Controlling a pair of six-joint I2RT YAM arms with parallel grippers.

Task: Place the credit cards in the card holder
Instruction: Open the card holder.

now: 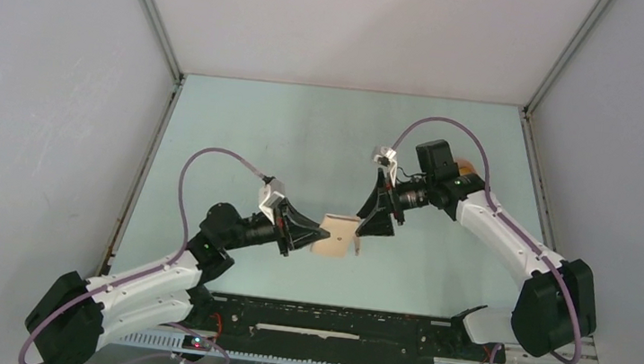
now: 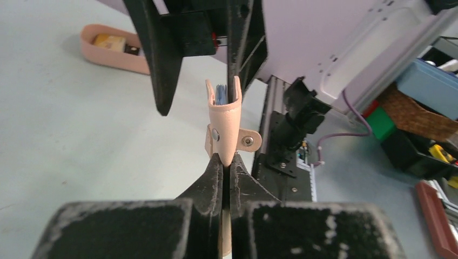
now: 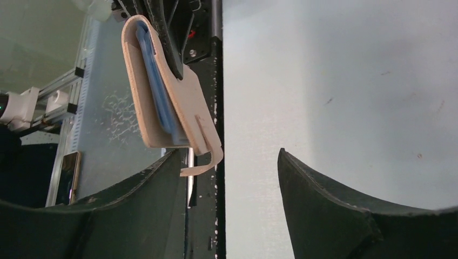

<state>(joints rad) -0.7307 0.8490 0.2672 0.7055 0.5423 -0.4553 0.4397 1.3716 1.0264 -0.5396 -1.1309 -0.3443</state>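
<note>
Reaching in from 8 o'clock over the pale green table (image 1: 306,126), the left claw (image 1: 322,234) has its two black fingers (image 2: 213,178) pressed together on the lower edge of a small tan leather-like folding card holder (image 2: 226,121). It grips the holder clear of the tabletop. In the left wrist view the card holder stands upright out of the pinch, with its open mouth at 12 o'clock. A round metal snap shows on its face and a rounded snap tab juts toward 3 o'clock. A thin light blue-grey plastic credit card (image 2: 220,93) sits inside the pocket, its edge just showing at the mouth. The right wrist view shows it lying flat between the holder's two leaves.

Just beyond, the right claw (image 1: 363,222) comes in from 2 o'clock, jaws wide apart and holding nothing. One of its fingers (image 2: 234,65) lies against or just beside the holder's mouth, and whether it touches cannot be told. In the left wrist view the other finger stands well off at 9 o'clock of the holder. Seen from the right wrist, the holder hangs above the 9 o'clock finger rather than in the gap between the two.

Farther back, at 11 o'clock in the left wrist view, a peach-pink oval tray (image 2: 108,58) rests on the table. A yellowish card (image 2: 108,40) and a dark card (image 2: 132,50) lie in it.
</note>
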